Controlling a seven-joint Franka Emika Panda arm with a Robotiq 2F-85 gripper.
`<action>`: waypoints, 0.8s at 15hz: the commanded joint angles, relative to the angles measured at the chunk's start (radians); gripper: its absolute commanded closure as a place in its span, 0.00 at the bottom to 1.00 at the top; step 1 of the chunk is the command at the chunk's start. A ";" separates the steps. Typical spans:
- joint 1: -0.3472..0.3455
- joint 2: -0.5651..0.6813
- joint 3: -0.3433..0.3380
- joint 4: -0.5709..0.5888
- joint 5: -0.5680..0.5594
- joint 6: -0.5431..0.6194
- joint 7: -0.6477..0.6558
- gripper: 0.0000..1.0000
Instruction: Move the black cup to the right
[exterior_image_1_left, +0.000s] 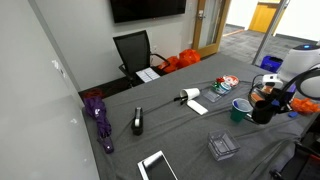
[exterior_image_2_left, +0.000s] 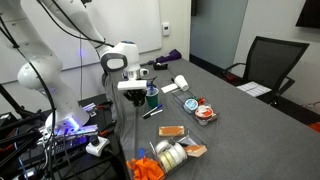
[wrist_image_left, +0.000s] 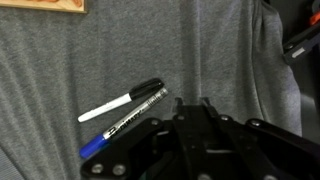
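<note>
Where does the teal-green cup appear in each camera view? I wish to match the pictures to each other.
In an exterior view: the green cup stands at the far right of the picture.
In an exterior view: the cup stands just left of centre.
Wrist view: not in it; two markers on grey cloth.
Shared landmark: the black office chair, in both exterior views.

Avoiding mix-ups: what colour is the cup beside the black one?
Teal-green cup, clearest in an exterior view.

Arm (exterior_image_2_left: 40, 75) bent fwd, wrist (exterior_image_2_left: 120, 58) vert., gripper (exterior_image_2_left: 134, 98) aimed straight down; fingers (wrist_image_left: 205, 112) gap small.
</note>
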 joint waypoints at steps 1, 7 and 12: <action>-0.046 0.033 -0.010 0.001 -0.049 0.045 -0.067 0.95; -0.075 0.038 -0.016 0.004 -0.039 0.034 -0.130 0.81; -0.084 0.038 -0.022 0.004 -0.042 0.038 -0.148 0.81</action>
